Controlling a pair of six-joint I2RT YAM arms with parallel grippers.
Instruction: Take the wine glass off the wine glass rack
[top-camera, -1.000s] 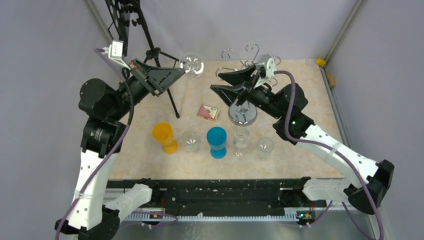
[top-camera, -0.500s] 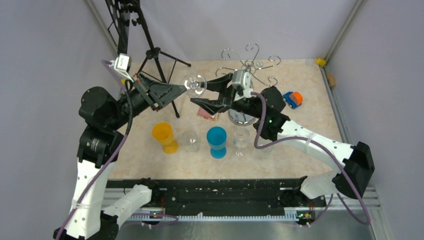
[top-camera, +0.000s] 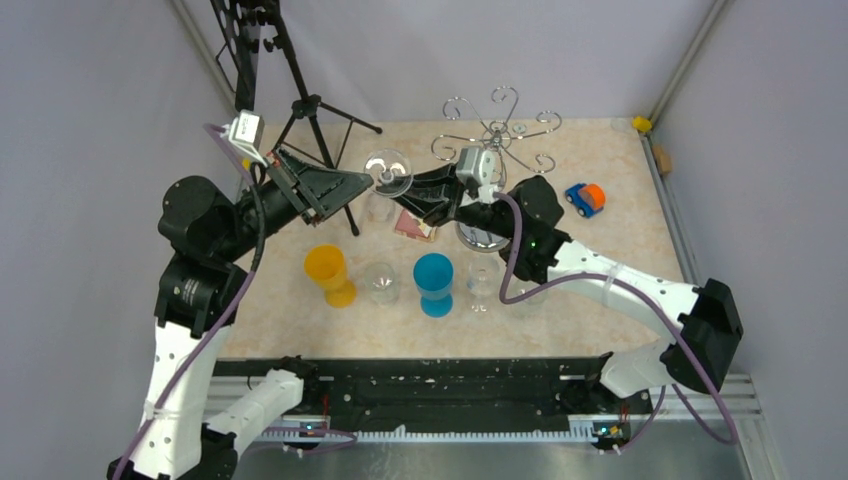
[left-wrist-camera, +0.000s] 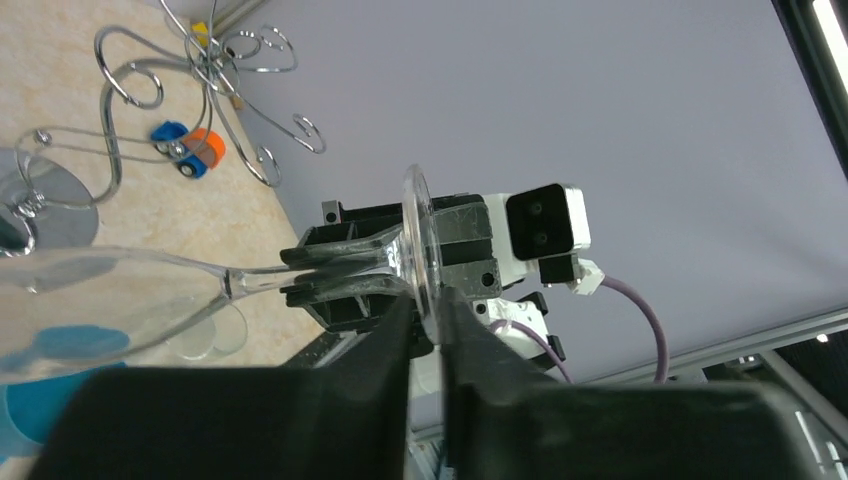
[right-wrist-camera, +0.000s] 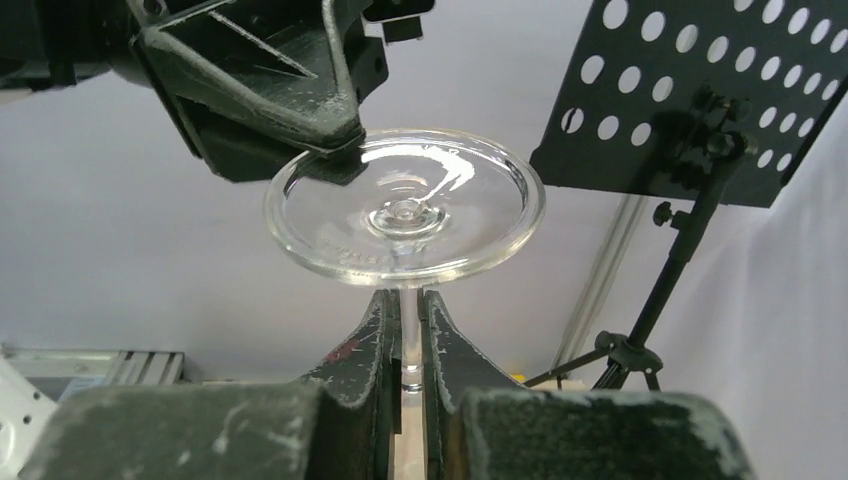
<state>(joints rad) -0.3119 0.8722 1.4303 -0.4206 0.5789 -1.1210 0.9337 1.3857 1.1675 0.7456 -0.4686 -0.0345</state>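
Observation:
The wine glass (top-camera: 388, 170) hangs in the air upside down, its round foot (right-wrist-camera: 405, 205) on top, left of the chrome wine glass rack (top-camera: 495, 130). My right gripper (right-wrist-camera: 408, 310) is shut on the thin stem just under the foot. My left gripper (left-wrist-camera: 427, 320) straddles the foot's rim (left-wrist-camera: 420, 240), its jaws slightly parted around the glass edge. In the top view the left gripper (top-camera: 370, 178) comes from the left and the right gripper (top-camera: 402, 190) from the right. The bowl (left-wrist-camera: 90, 300) points down toward the table.
An orange cup (top-camera: 328, 272), a blue cup (top-camera: 434, 280) and clear glasses (top-camera: 381, 280) (top-camera: 483, 280) stand in a row near the front. A black tripod (top-camera: 310, 110), a small card (top-camera: 415, 224) and a toy car (top-camera: 583, 197) are also on the table.
My right gripper swung left from the rack and closed on the stem. My left arm carried the glass toward the middle, and its jaws have loosened on the foot.

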